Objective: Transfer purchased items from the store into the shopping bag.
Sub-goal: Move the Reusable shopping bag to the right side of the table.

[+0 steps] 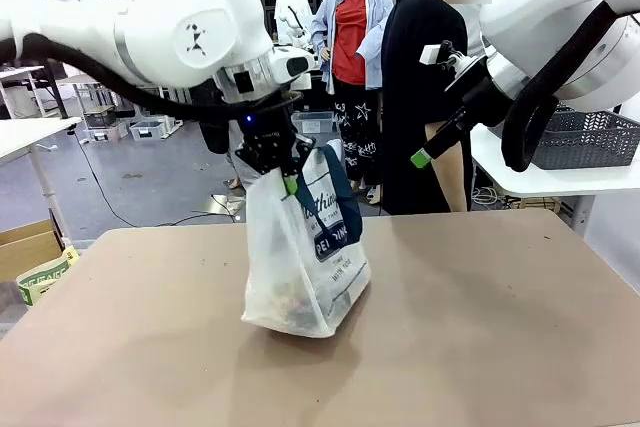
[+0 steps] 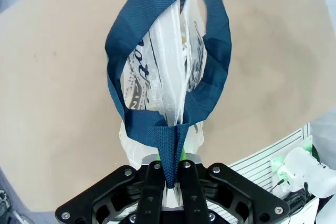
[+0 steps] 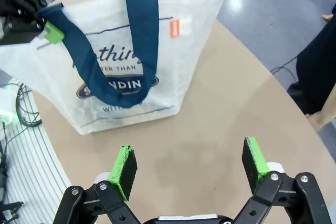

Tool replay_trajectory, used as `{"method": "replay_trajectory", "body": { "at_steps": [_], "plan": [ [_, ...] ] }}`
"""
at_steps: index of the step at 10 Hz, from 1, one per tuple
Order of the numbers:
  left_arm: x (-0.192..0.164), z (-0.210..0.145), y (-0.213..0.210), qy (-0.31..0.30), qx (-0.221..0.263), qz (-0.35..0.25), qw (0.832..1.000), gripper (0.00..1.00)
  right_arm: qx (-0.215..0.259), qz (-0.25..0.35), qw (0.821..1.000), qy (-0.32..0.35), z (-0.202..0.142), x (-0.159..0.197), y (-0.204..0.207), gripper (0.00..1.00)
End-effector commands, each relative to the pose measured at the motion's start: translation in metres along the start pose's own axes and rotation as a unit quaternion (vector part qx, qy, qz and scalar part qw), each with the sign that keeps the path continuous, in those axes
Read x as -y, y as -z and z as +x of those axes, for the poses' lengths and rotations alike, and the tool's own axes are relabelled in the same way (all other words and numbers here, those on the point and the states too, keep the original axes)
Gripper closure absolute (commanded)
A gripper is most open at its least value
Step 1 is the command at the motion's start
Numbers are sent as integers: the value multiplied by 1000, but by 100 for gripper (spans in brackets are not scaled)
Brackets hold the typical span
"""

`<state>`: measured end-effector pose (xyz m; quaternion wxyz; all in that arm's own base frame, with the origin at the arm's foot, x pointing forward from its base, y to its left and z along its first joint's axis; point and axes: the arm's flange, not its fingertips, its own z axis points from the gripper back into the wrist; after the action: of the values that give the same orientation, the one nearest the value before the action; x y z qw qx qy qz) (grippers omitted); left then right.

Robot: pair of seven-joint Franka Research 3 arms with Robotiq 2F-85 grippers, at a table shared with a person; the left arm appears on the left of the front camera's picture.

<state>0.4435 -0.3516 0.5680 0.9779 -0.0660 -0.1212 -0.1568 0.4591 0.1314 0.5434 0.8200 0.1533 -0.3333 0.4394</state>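
I have the left gripper clamped on both navy handles with the shopping bag hanging straight below it, base off the table; the right gripper waits agape, empty, bag ahead of it.

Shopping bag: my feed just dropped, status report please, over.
Left gripper shut on both navy strap handles, holding the shopping bag up just above the table. Right gripper open, empty, raised beside the bag. Nothing in the way.
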Motion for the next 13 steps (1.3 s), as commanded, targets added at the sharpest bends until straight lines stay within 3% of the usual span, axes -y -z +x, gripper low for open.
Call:
{"method": "replay_trajectory", "body": {
  "at_steps": [1,4,7,10,13],
  "plan": [
    [-6,25,-22,-5,16,24,1000,100,-9,3,1000,-2,-3,1,-3,0],
    [-39,31,-39,-26,25,35,999,100,-9,3,1000,-2,-3,1,-3,0],
    [-97,16,-60,-32,56,76,995,100,-9,3,1000,-2,-3,1,-3,0],
    [-148,-20,-90,-44,70,106,991,100,-9,3,1000,-2,-3,1,-3,0],
    [-198,-52,-92,-63,84,149,983,100,-9,3,1000,-2,-3,1,-3,0]
  ]
}}
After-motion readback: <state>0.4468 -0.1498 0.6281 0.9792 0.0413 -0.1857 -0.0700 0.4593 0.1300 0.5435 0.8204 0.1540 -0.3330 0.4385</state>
